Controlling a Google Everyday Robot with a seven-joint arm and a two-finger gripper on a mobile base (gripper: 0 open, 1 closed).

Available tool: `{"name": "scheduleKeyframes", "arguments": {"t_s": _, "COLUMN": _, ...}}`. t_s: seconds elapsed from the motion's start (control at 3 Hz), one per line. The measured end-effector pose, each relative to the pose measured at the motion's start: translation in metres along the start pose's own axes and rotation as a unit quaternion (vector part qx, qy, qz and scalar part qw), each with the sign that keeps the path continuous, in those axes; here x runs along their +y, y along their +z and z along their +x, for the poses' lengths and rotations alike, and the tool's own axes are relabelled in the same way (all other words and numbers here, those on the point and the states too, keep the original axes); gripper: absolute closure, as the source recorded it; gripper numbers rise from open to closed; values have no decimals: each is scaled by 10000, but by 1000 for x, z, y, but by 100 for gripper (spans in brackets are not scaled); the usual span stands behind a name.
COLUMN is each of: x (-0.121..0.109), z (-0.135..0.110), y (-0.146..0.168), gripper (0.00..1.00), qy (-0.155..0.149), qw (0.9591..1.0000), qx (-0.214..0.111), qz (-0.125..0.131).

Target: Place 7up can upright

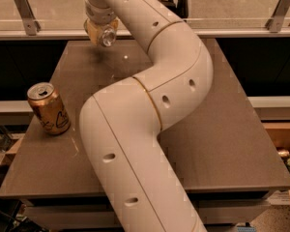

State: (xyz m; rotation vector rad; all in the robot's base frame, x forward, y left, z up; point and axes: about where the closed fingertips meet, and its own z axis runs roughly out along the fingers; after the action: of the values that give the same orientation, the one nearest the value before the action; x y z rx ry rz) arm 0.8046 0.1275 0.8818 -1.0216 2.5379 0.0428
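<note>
The 7up can (107,35) is at the far end of the table, lying sideways with its shiny silver end facing me. It hangs a little above the tabletop, over a faint shadow. My gripper (101,32) reaches down from the wrist at the top of the view and is shut on the can, with yellowish pads (91,31) on its side. My white arm (150,110) sweeps from the bottom centre up across the table and hides its middle.
A larger bronze-orange can (49,109) stands upright near the left edge of the grey-brown table (232,129). A glass rail with metal brackets (24,11) runs behind the table's far edge. The floor drops away on both sides.
</note>
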Motion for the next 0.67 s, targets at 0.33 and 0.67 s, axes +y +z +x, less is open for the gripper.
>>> {"name": "scheduleKeyframes", "arguments": {"t_s": 0.33, "x": -9, "z": -8, "y": -36, "gripper": 100, "qy": 17, "qw": 9981, "qx": -594, "qz": 172}}
{"name": "scheduleKeyframes", "arguments": {"t_s": 0.67, "x": -16, "z": -10, "y": -90, "gripper": 100, "qy": -2, "qw": 9887, "qx": -1456, "qz": 347}}
